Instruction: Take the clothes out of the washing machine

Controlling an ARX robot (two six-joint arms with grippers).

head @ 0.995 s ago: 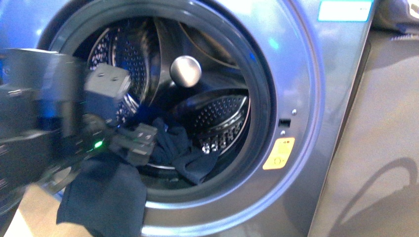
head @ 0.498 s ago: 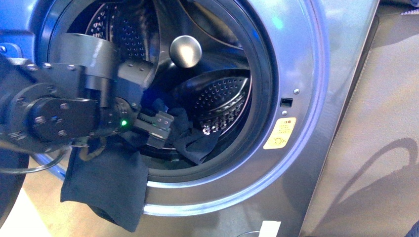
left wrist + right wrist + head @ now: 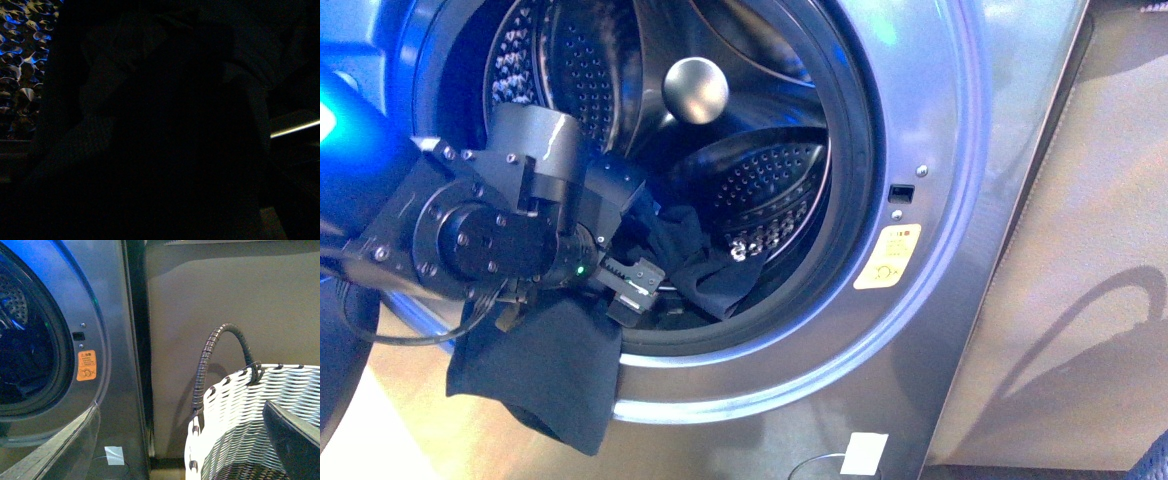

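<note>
Front view | left gripper (image 3: pixel 632 285) at washing machine (image 3: pixel 940 150) mouth, cannot tell if clamped | navy garment (image 3: pixel 535 370) hangs over near lip, second garment (image 3: pixel 695 265) inside | step: pulling out | next: lift clear toward woven basket (image 3: pixel 235 410)

Dull brown wall (image 3: pixel 1090 180) carries a curved shadow (image 3: pixel 1110 285); the floor (image 3: pixel 390 445) is pale; a white woven basket (image 3: pixel 235 420) stands nearby.

Nothing can be read for certain. The orange-yellow sticker (image 3: pixel 887 257) on the washing machine (image 3: pixel 960 150) bears tiny print and a symbol, both illegible.
</note>
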